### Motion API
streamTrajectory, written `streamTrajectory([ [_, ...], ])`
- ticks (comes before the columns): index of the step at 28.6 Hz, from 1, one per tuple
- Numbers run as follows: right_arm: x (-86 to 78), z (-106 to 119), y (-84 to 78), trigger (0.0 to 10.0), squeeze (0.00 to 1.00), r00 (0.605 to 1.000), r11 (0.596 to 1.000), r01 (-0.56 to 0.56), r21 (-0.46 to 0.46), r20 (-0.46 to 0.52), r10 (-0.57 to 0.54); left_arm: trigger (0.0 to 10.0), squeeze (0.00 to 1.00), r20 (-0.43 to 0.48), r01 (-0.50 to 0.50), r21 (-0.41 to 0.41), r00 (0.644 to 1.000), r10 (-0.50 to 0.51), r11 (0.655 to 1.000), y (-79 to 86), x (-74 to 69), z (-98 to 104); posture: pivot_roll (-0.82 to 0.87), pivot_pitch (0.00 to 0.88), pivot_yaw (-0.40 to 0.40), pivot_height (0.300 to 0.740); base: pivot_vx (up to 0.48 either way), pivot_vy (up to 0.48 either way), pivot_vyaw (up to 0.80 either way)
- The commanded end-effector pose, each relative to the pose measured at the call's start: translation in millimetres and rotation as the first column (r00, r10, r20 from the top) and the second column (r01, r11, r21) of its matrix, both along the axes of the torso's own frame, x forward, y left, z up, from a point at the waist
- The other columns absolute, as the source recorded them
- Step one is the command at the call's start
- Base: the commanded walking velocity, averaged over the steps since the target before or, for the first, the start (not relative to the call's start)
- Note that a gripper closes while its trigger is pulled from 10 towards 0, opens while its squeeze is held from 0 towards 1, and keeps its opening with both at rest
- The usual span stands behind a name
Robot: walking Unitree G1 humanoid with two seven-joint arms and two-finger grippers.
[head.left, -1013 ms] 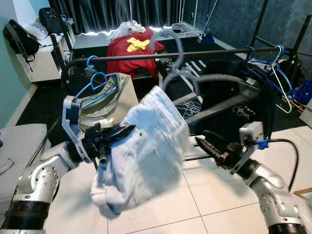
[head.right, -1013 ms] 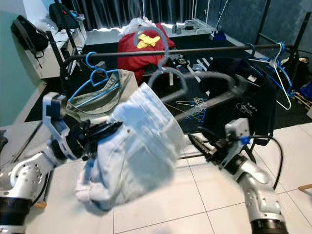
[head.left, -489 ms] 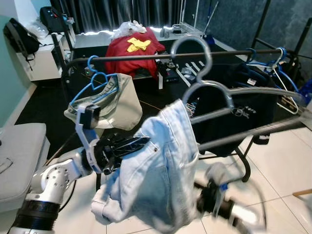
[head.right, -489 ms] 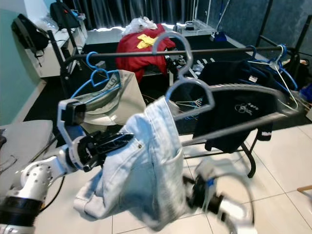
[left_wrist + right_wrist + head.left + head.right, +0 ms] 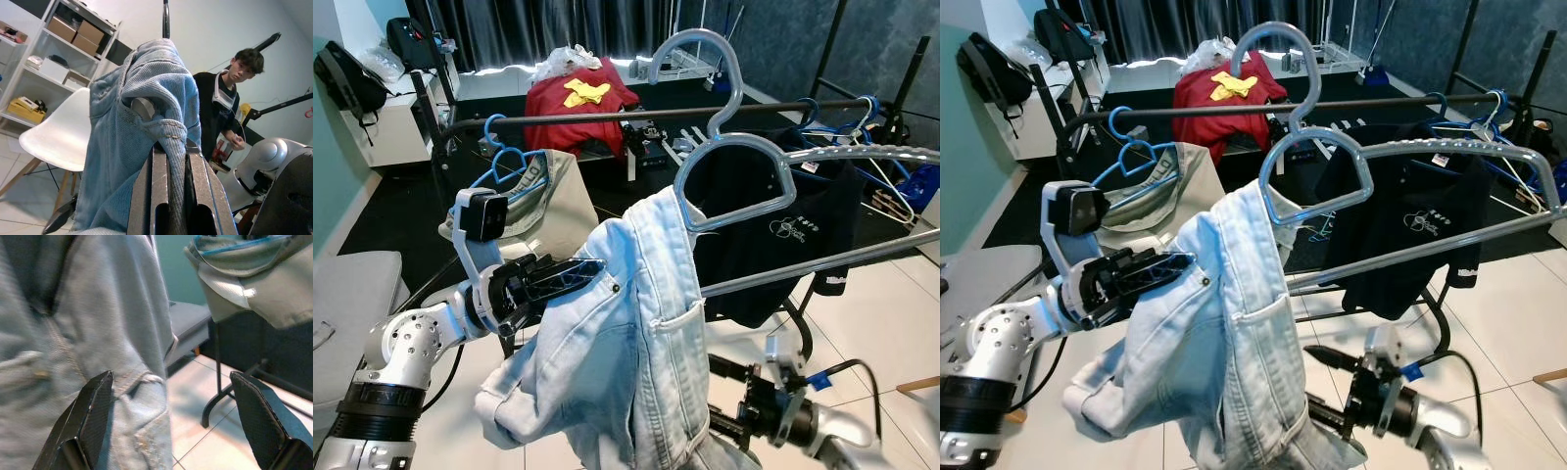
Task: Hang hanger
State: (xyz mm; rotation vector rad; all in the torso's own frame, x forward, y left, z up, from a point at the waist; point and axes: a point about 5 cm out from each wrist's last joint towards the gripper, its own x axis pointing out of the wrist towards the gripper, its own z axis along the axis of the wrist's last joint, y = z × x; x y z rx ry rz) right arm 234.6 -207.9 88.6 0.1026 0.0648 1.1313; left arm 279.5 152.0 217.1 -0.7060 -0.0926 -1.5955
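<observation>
Colours at the rail
Pale blue denim jeans [image 5: 636,343] on a grey hanger [image 5: 773,166]; black shirt [image 5: 773,245]; red garment [image 5: 570,108] behind.

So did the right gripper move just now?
Yes. The right gripper dropped: a second ago it was up level with the black shirt on the rack, and now it sits low beside the jeans.

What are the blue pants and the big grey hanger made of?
The jeans look like pale, washed denim: woven cotton with visible stitched seams, a pocket and a metal rivet. The hanger looks like smooth grey plastic, slightly glossy and thick-edged, though painted metal can't be ruled out. The left gripper is pinching the jeans.
</observation>
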Motion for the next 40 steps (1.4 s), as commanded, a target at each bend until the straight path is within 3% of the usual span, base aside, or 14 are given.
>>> streamTrajectory([
  [1, -2.0, 2.8, 1.6, 10.0, 1.00, 0.999, 0.999, -0.033, 0.005, -0.004, 0.033, 0.0, 0.00, 0.033, 0.001, -0.013, 0.999, 0.000, 1.000, 6.0, 0.5, 8.1, -0.08, 0.058, 0.015, 0.740, 0.000, 0.000, 0.00],
  [5, -8.2, 0.3, -1.0, 10.0, 1.00, 0.993, 0.996, -0.087, -0.025, -0.087, 0.085, 0.0, 0.00, 0.031, -0.001, -0.010, 1.000, 0.001, 1.000, 6.5, 1.5, 7.7, -0.08, 0.060, 0.017, 0.740, 0.000, 0.000, 0.00],
  [6, -12.7, -4.2, -2.7, 10.0, 0.33, 0.979, 0.991, -0.129, -0.042, -0.166, 0.120, 0.0, 0.00, 0.030, -0.002, -0.009, 1.000, 0.002, 1.000, 6.2, 1.9, 7.5, -0.08, 0.060, 0.017, 0.740, 0.000, 0.000, 0.00],
  [7, -17.0, -9.0, -6.9, 10.0, 0.00, 0.960, 0.983, -0.169, -0.077, -0.239, 0.146, 0.0, 0.00, 0.032, -0.007, -0.005, 0.999, 0.007, 1.000, 5.8, 2.8, 7.5, -0.07, 0.059, 0.016, 0.740, 0.000, 0.000, 0.00],
  [10, -19.0, -13.4, -14.8, 10.0, 0.00, 0.948, 0.976, -0.187, -0.109, -0.282, 0.150, 0.0, 0.00, 0.034, -0.016, -0.003, 0.999, 0.016, 1.000, 5.9, 4.0, 8.0, -0.07, 0.058, 0.016, 0.740, 0.000, 0.000, 0.00],
  [16, -10.0, -2.0, -25.1, 10.0, 0.00, 0.983, 0.991, -0.098, -0.092, -0.167, 0.082, 0.0, 0.00, 0.045, -0.066, 0.012, 0.997, 0.065, 0.998, 8.7, 8.0, 7.4, -0.06, 0.057, 0.019, 0.740, 0.000, 0.000, 0.00],
  [21, -12.6, 18.1, -31.8, 10.0, 0.00, 0.994, 0.998, -0.049, -0.041, -0.104, 0.045, 0.0, 0.00, 0.063, -0.142, 0.023, 0.988, 0.140, 0.990, 10.2, 13.5, 5.2, -0.07, 0.056, 0.023, 0.740, 0.000, 0.000, 0.00],
  [26, -14.6, 51.6, -23.4, 10.0, 0.00, 0.999, 0.999, -0.013, 0.031, 0.034, 0.012, 0.0, 0.00, 0.051, -0.230, -0.013, 0.972, 0.230, 0.973, 11.8, 21.6, 4.2, -0.08, 0.055, 0.035, 0.740, 0.000, 0.000, 0.00],
  [27, -13.9, 53.1, -20.3, 3.9, 0.00, 0.998, 1.000, -0.014, 0.023, 0.057, 0.013, 0.0, 0.00, 0.041, -0.204, -0.029, 0.978, 0.205, 0.979, 11.4, 20.2, 5.5, -0.09, 0.051, 0.038, 0.740, 0.000, 0.000, 0.00],
  [29, -13.9, 53.1, -20.3, 3.9, 0.00, 0.998, 1.000, -0.014, 0.023, 0.057, 0.013, 0.0, 0.00, 0.041, -0.204, -0.029, 0.978, 0.205, 0.979, 11.4, 20.2, 5.5, -0.09, 0.051, 0.038, 0.740, 0.000, 0.000, 0.00],
  [30, -12.6, 50.8, -18.6, 1.9, 0.00, 0.997, 1.000, -0.016, 0.005, 0.070, 0.015, 0.0, 0.00, 0.037, -0.179, -0.036, 0.983, 0.180, 0.983, 10.9, 18.7, 6.3, -0.08, 0.050, 0.039, 0.740, 0.000, 0.000, 0.00],
  [32, -12.6, 50.8, -18.6, 1.9, 0.00, 0.997, 1.000, -0.016, 0.005, 0.070, 0.015, 0.0, 0.00, 0.037, -0.179, -0.036, 0.983, 0.180, 0.983, 10.9, 18.7, 6.3, -0.08, 0.050, 0.039, 0.740, 0.000, 0.000, 0.00],
  [33, -8.4, 41.3, -19.6, 0.0, 0.00, 0.995, 0.998, -0.006, -0.060, 0.098, 0.012, 0.0, 0.00, 0.035, -0.154, -0.037, 0.987, 0.156, 0.987, 10.1, 17.3, 6.7, -0.08, 0.043, 0.039, 0.740, 0.000, 0.000, 0.00],
  [40, 4.2, 29.0, -25.9, 0.0, 0.00, 0.987, 0.988, 0.068, -0.139, 0.154, -0.046, 0.0, 0.00, 0.031, -0.101, -0.032, 0.994, 0.102, 0.994, 8.8, 13.8, 7.5, -0.08, 0.042, 0.036, 0.740, 0.000, 0.000, 0.00],
])
